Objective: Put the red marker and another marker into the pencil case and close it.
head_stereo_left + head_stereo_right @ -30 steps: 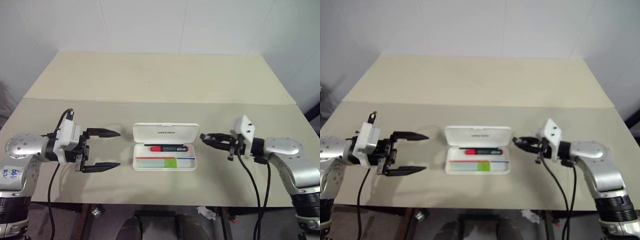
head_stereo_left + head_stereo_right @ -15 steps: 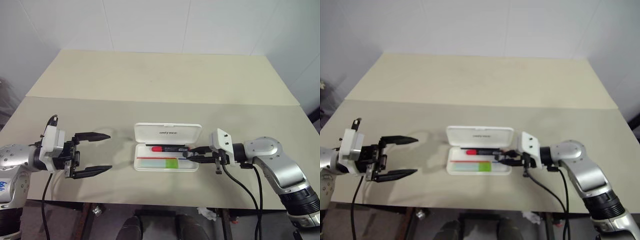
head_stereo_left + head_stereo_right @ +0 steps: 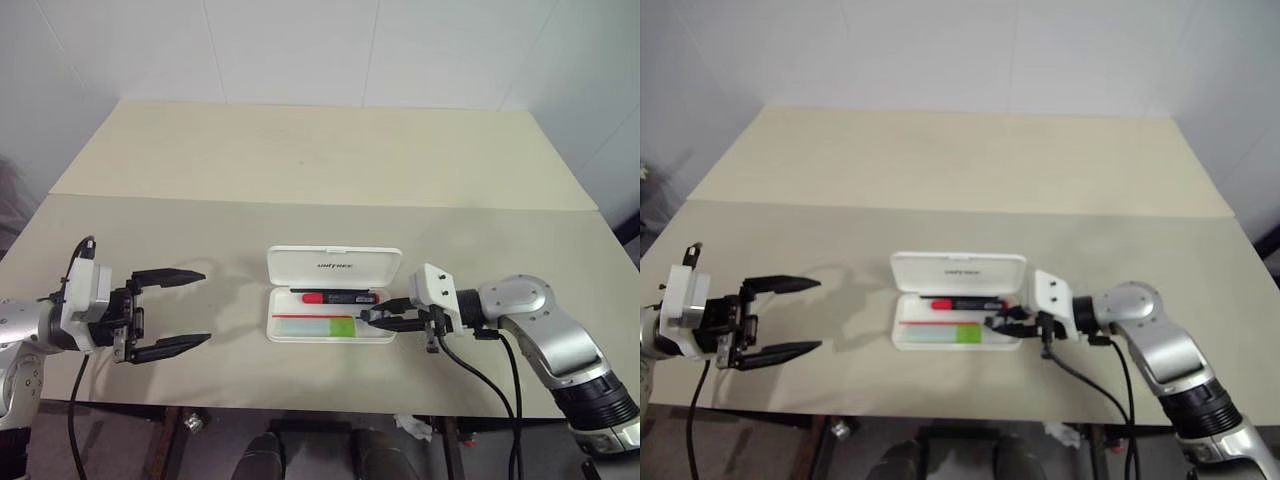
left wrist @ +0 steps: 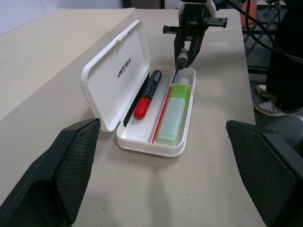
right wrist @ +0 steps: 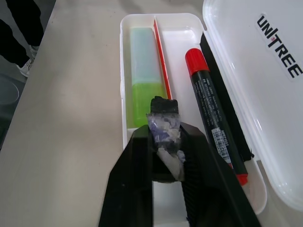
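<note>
The case (image 3: pixel 333 297) lies open on the table (image 3: pixel 320 190), lid up. Red marker (image 3: pixel 338 297) and green block (image 3: pixel 327 326) lie inside. Right gripper (image 5: pixel 165 137) pinches a small grey-black piece over the case's end. Left gripper (image 3: pixel 172 310) gapes wide, empty, well apart.
</note>
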